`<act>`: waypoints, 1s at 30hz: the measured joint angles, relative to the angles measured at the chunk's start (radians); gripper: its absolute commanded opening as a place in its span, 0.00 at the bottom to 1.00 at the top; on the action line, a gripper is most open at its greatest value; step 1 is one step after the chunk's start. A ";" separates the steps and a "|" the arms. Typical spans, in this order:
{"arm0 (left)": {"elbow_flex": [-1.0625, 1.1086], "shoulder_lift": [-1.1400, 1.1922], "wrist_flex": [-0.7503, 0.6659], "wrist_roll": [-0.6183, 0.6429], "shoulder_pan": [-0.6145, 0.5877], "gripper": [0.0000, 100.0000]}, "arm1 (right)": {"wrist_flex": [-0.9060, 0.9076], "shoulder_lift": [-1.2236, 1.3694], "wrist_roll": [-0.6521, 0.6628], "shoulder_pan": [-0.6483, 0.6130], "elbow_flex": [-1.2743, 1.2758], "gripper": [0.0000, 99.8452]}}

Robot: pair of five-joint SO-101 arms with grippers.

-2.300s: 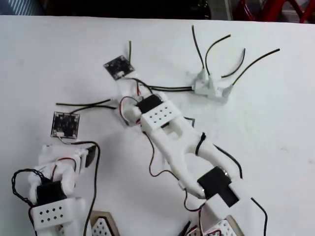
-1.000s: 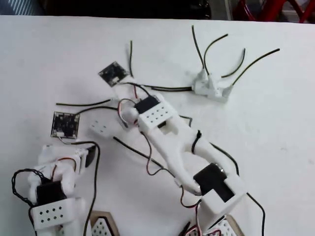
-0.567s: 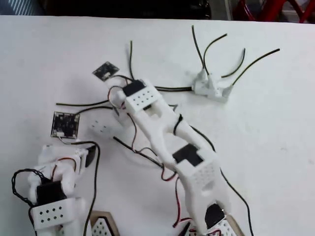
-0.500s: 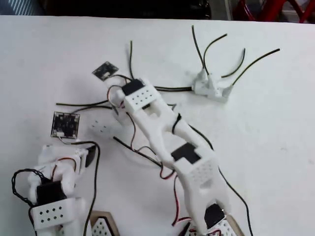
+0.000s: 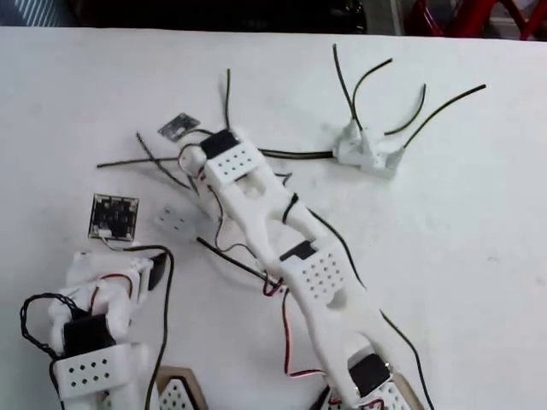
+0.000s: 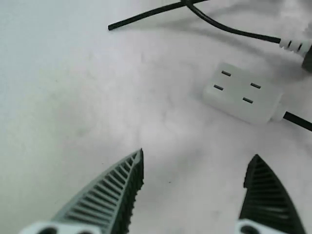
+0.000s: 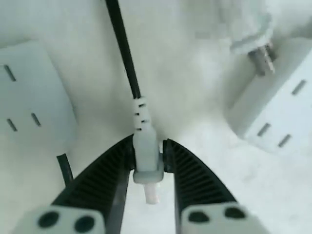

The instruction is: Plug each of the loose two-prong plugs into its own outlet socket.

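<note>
**Right gripper pinches a plug between two outlet blocks; left gripper hangs spread**

The right gripper (image 7: 147, 143) is pressed onto a white plastic plug with a ribbed collar (image 7: 146, 155). Its black cord (image 7: 122, 48) runs straight away over the white table (image 5: 479, 256). A flat white outlet block (image 7: 29, 92) lies close beside that cord. A second white outlet block (image 7: 280, 109) lies on the other side. A second white plug with two metal prongs (image 7: 253, 41) lies at its edge, perhaps touching it.

In the high view the right arm (image 5: 282, 231) stretches diagonally across the middle of the table, among crossing cords.

The left gripper (image 6: 197, 154) is spread wide, low over the tabletop. A white four-slot outlet block (image 6: 242, 92) lies ahead, apart from its fingertips. It is probably the small block seen from above (image 5: 177, 220), just beside the right arm.

A black-and-white square camera board sits on the left arm (image 5: 90, 342). A cluster of white plugs with black cords (image 5: 363, 152) sits well apart toward the far right. Its cord ends stop short of the table's far edge (image 5: 273, 28).
</note>
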 measured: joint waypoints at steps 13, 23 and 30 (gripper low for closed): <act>0.014 0.000 0.000 0.000 0.000 0.33 | 0.158 0.000 0.040 0.114 -0.077 0.02; 0.015 0.000 0.000 -0.029 0.000 0.33 | 0.158 -0.181 0.052 0.135 0.219 0.02; 0.015 0.000 0.000 -0.029 0.000 0.33 | 0.066 -0.293 0.057 0.130 0.451 0.02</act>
